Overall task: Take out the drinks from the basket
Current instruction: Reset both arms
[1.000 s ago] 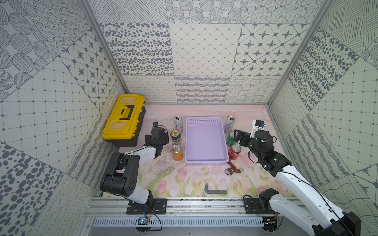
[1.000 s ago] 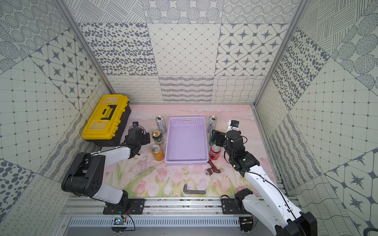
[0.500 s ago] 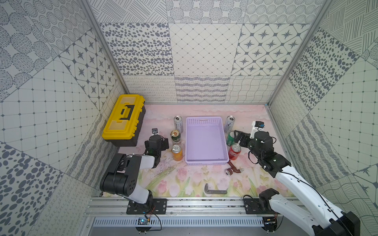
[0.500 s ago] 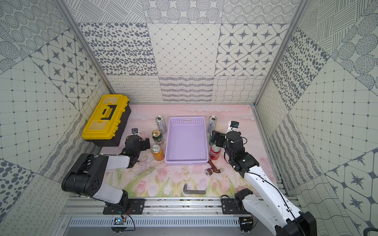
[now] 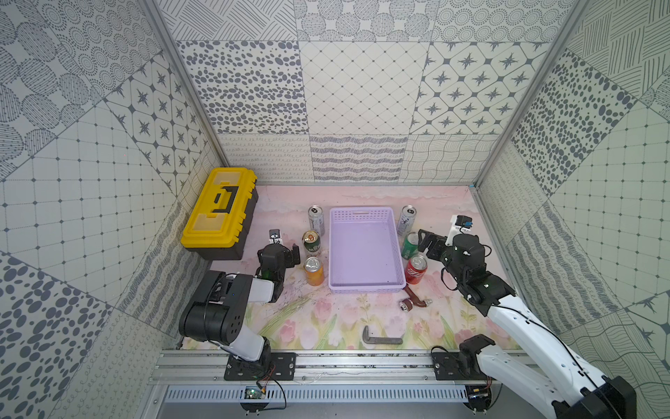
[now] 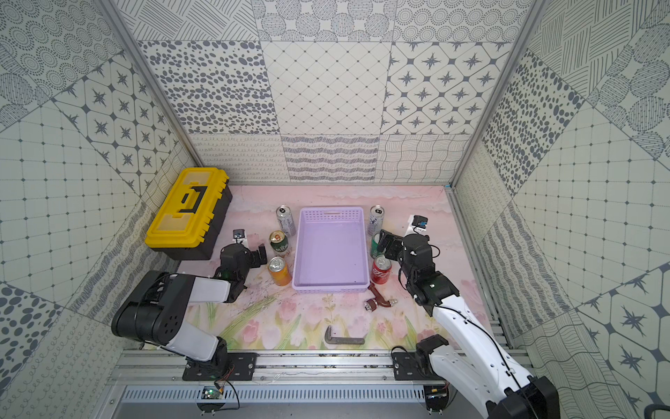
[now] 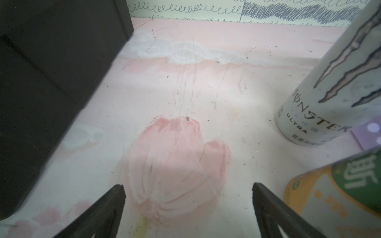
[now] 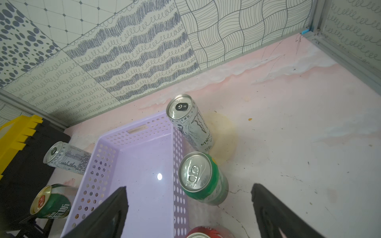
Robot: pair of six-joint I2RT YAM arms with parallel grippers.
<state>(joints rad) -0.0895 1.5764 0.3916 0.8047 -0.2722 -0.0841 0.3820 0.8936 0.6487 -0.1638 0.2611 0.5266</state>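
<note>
Left arm [image 5: 273,259] back, orange can [image 5: 314,272] outside its spread jaws.

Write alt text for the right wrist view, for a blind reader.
An empty lavender basket sits on a pink tabletop with cans standing outside it: a bright green can, a tall silver-white can and a red can on one side, a dark green can and a second silver-white can on the other. The right hand is open, holding nothing.

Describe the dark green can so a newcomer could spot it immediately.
Find the central lavender basket; on its side facing the yellow toolbox three cans stand in a row. The dark green can is the middle one, between a tall silver can and an orange can, and alone has a gold top.
</note>
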